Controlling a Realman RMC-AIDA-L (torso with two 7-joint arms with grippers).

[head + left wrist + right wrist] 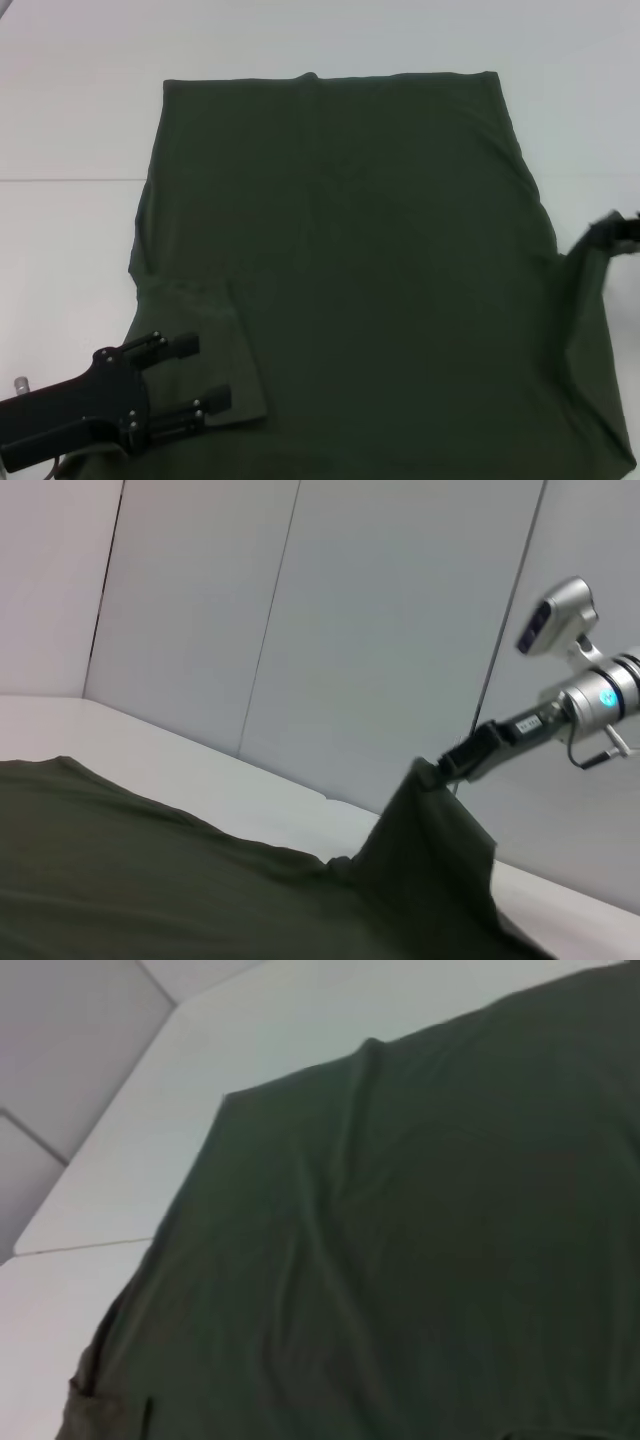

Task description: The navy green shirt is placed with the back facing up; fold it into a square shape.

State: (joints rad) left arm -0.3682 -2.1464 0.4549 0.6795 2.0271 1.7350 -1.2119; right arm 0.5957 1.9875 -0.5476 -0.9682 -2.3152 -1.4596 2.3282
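Olive-green soft cotton shirt (350, 260) sprawls across the white bench (70, 120) as the right pincer (447, 770) clamps its raised sleeve, best carried inward smoothly, left pincer (205, 375) wide.

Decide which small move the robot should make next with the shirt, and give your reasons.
Probably the right gripper should carry its lifted edge inward across the shirt and lay it down. That side hangs raised off the table, while the left sleeve already lies folded in beside the open left gripper.
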